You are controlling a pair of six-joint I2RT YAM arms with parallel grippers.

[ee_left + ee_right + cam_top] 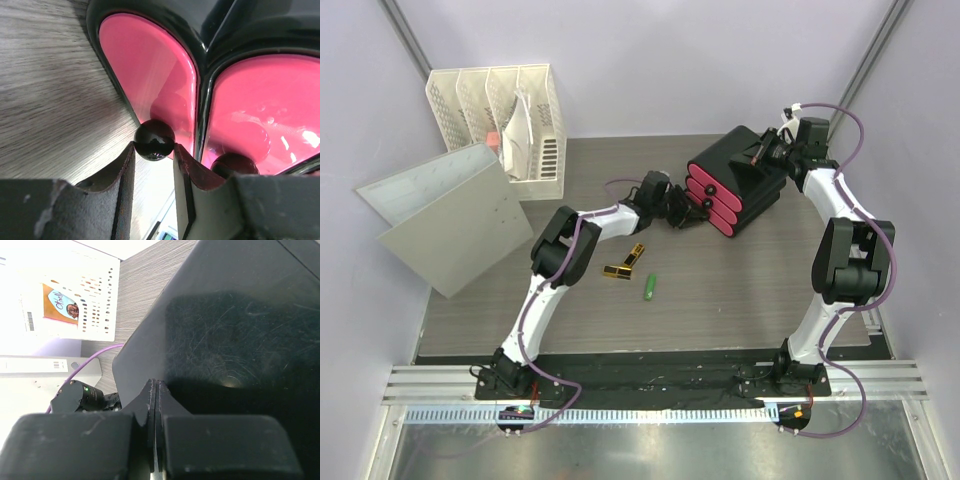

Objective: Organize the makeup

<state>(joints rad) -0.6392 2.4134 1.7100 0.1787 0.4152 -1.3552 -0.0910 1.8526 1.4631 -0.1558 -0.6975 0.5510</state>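
The top camera looks down from high behind the near edge over the grey wood-grain table (pixel 720 300); the left wrist camera, past the left gripper (pixel 154 150), sits close to a round black knob (pixel 154 139) on the glossy black organizer box with pink drawers (pixel 204 60). The right wrist camera skims that box's top past the right gripper (pixel 155 387); all three share the box.

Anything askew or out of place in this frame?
Yes. The black organizer sits turned diagonally to the table edges, and the white binder overhangs the table's left side. Two lipsticks and a green stick lie loose.
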